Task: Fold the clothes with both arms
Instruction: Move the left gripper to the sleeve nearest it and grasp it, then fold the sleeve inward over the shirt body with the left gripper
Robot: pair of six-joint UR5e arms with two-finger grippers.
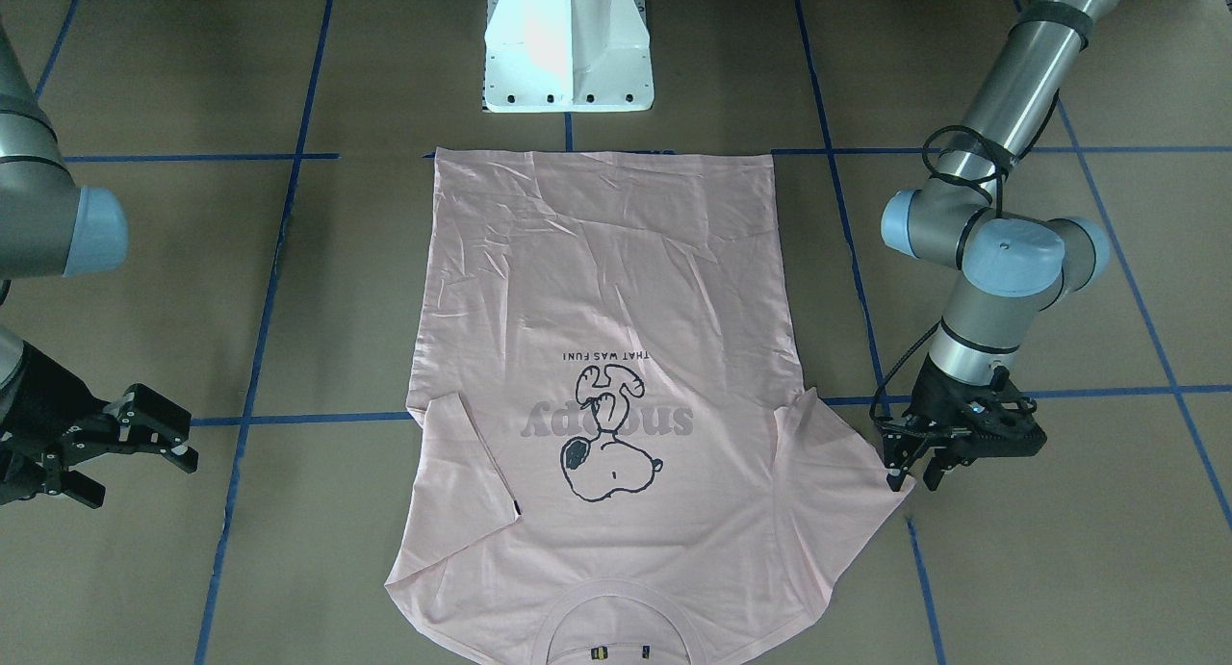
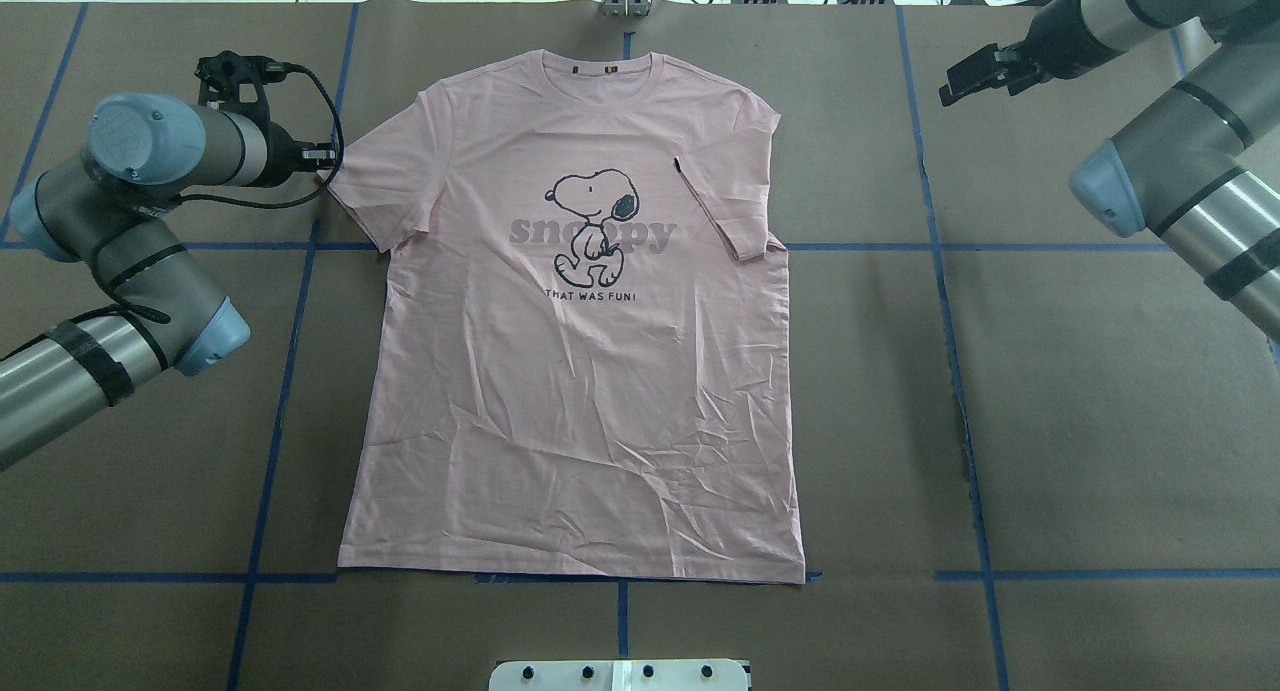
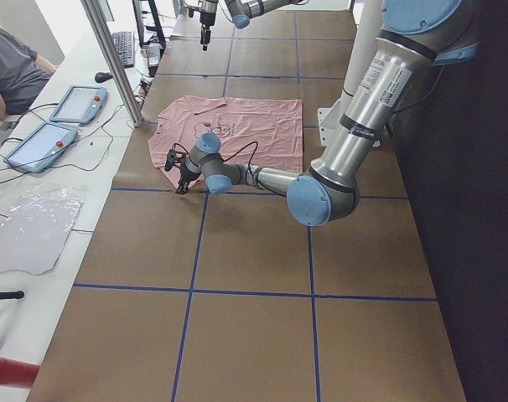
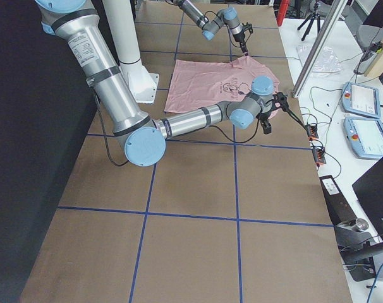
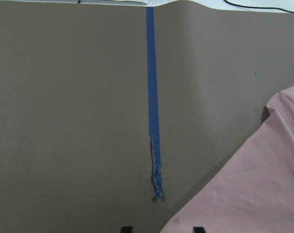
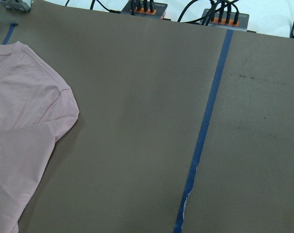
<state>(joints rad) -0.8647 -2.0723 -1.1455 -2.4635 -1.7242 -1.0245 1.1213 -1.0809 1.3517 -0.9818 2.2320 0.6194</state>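
T-shirt [image 2: 575, 371] flat mid-table, print up | left gripper [image 1: 912, 476] fingers apart at sleeve tip | right gripper [image 1: 144, 479] fingers apart, near far edge

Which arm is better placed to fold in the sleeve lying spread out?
Left. The left gripper is down at the tip of that sleeve, jaws open. The right gripper hangs open well clear of the shirt, and the other sleeve, on its side, already lies folded onto the body.
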